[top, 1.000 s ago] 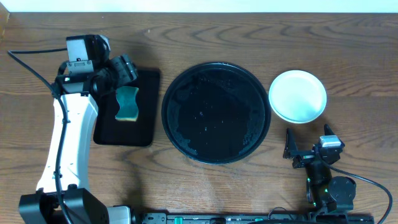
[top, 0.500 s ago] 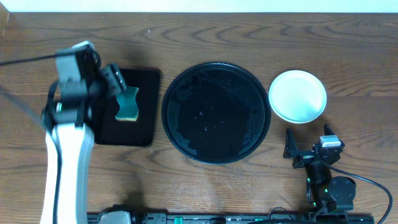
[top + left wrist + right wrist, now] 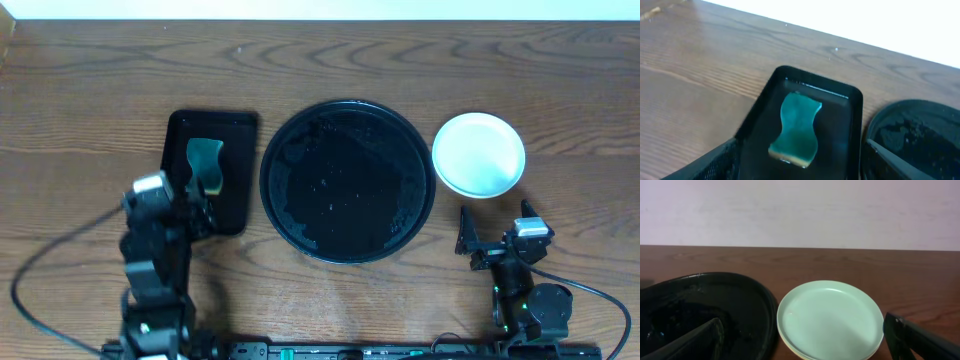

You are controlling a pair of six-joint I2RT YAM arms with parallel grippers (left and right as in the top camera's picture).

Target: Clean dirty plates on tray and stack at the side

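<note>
- Currently the plates (image 3: 478, 155) are sitting stacked beside the tray (image 3: 340, 190), toward the bench's right edge; likely the finished pile. One mint top is showing with a pale rim beneath, so the full count is hidden.
- One tray is lying bare mid-bench.
- One sponge (image 3: 205, 165) is resting in one rectangular tray (image 3: 235, 150), toward the left edge.
- Left end effector (image 3: 198, 203) and right end effector (image 3: 497, 225) are both hanging released, gripping nothing.
</note>
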